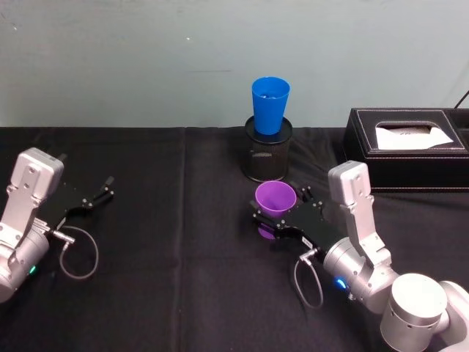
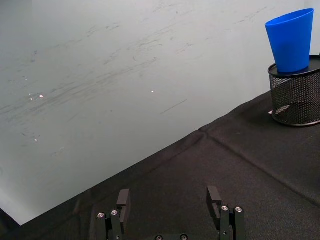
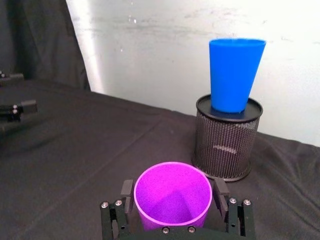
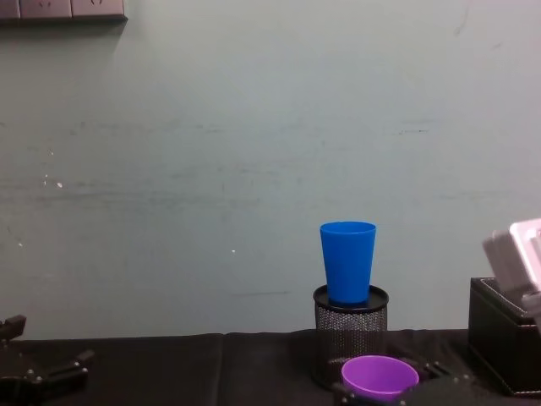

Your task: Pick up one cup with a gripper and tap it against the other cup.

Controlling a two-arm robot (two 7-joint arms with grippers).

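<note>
In the head view the purple cup (image 1: pixel 275 199) stands upright on the black table (image 1: pixel 183 264), just in front of the black mesh holder (image 1: pixel 267 152), and the right gripper (image 1: pixel 278 214) sits around its lower body with one finger at each side; the blue cup (image 1: pixel 270 104) stands upright on top of the holder, clearly higher than the purple one, and the black tissue box (image 1: pixel 407 147) is to the right of it. The left gripper (image 1: pixel 99 192) is held above the table at the left, well apart from both cups. In the left wrist view the left gripper (image 2: pixel 170 202) has its two fingers spread apart with nothing between them, and the blue cup (image 2: pixel 291 40) and the holder (image 2: pixel 296 95) are far off. In the right wrist view the purple cup (image 3: pixel 172 201) is between the fingers (image 3: pixel 126 192) of the right gripper, which are close at its sides, but I cannot tell if they already press on the wall or only stand beside it. In the chest view the purple cup (image 4: pixel 380 376) is low in front of the holder (image 4: pixel 351 330) and the blue cup (image 4: pixel 347 260) is above. I judge that both cups are light, thin and smooth plastic, so the purple one can slip upward out of a tapered hold or bend if it is squeezed hard; a moderate hold across the middle of the body, below the rim, seems best, and the tap should be soft, because the blue cup is only perched on the holder and can fall over
</note>
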